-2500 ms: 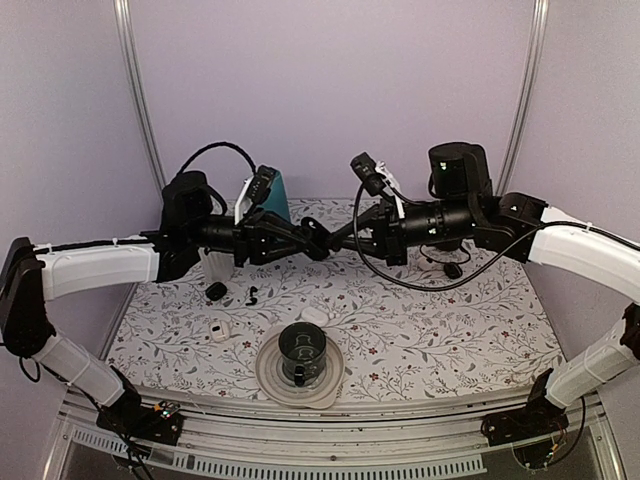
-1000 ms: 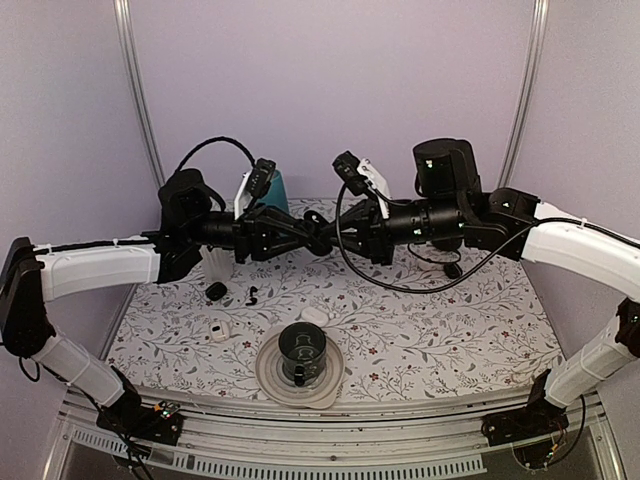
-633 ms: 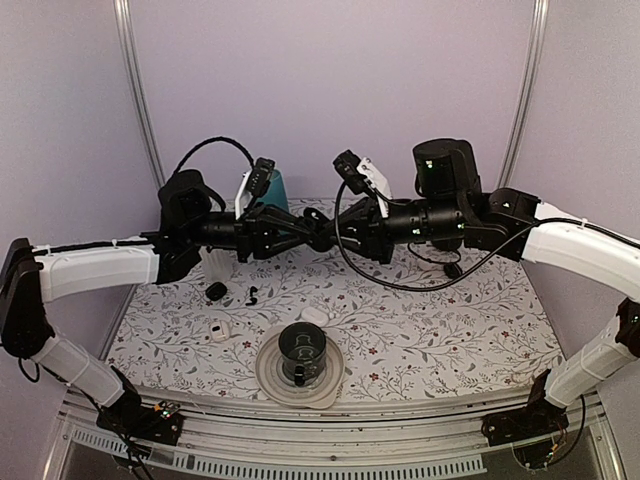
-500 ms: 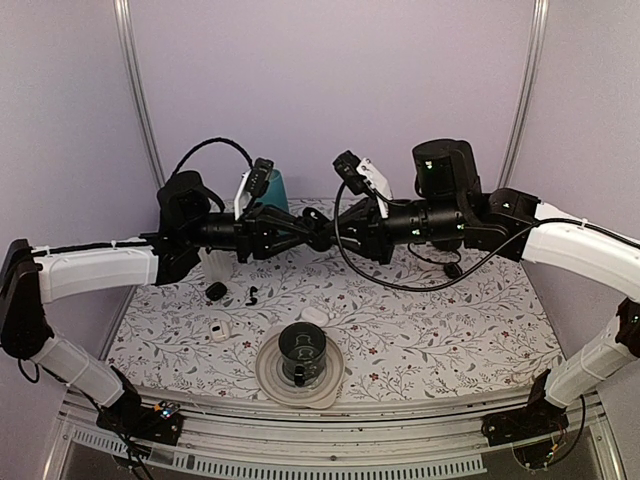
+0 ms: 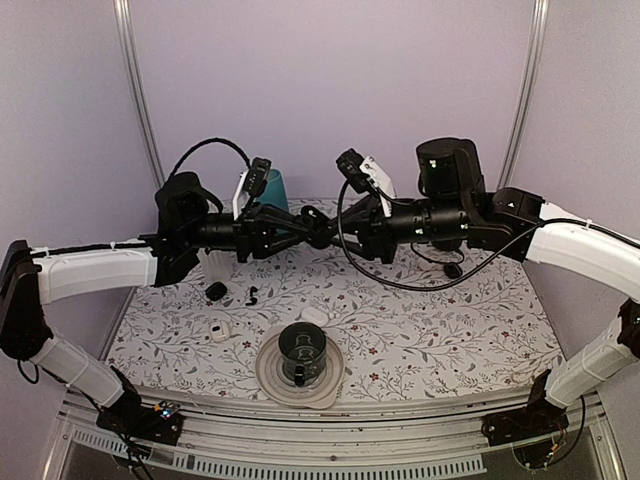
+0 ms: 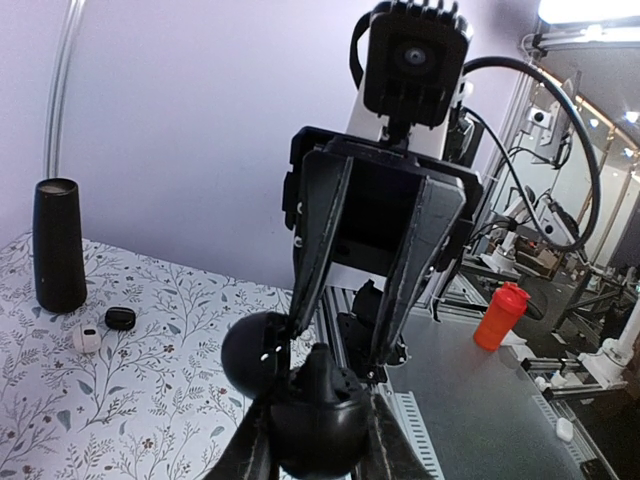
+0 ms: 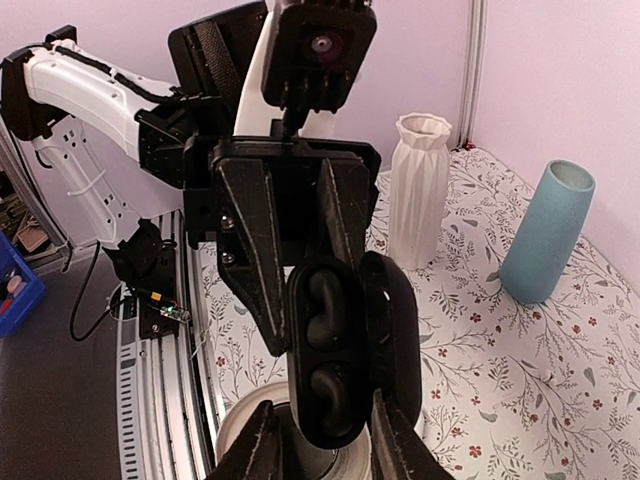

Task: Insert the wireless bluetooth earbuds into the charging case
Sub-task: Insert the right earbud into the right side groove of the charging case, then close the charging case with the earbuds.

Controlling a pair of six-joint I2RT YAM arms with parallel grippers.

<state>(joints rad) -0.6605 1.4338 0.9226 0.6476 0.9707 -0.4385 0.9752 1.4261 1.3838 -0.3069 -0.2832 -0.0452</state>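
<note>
The black charging case (image 5: 326, 233) is held in mid-air above the table's far middle, where both grippers meet. In the right wrist view the case (image 7: 325, 350) stands open, its lid hinged to the right. I cannot tell whether earbuds lie in its two hollows. My right gripper (image 7: 327, 428) is opening at its lower end. In the left wrist view my left gripper (image 6: 318, 440) is shut on the case's glossy back (image 6: 320, 425), the lid (image 6: 250, 355) to the left. One tiny black hook-shaped earbud (image 5: 252, 296) lies on the table at the left.
A dark cup (image 5: 301, 350) stands on a plate (image 5: 270, 378) at the near middle. Black pods (image 5: 216, 291) (image 5: 452, 270) and small white pieces (image 5: 219, 330) (image 5: 314, 315) lie on the cloth. A teal vase (image 5: 276, 188) and a white vase (image 5: 213, 266) stand at the far left.
The right gripper has moved slightly left and begun to open at the case at the left gripper's tips. Over the last second both arms have barely moved.
</note>
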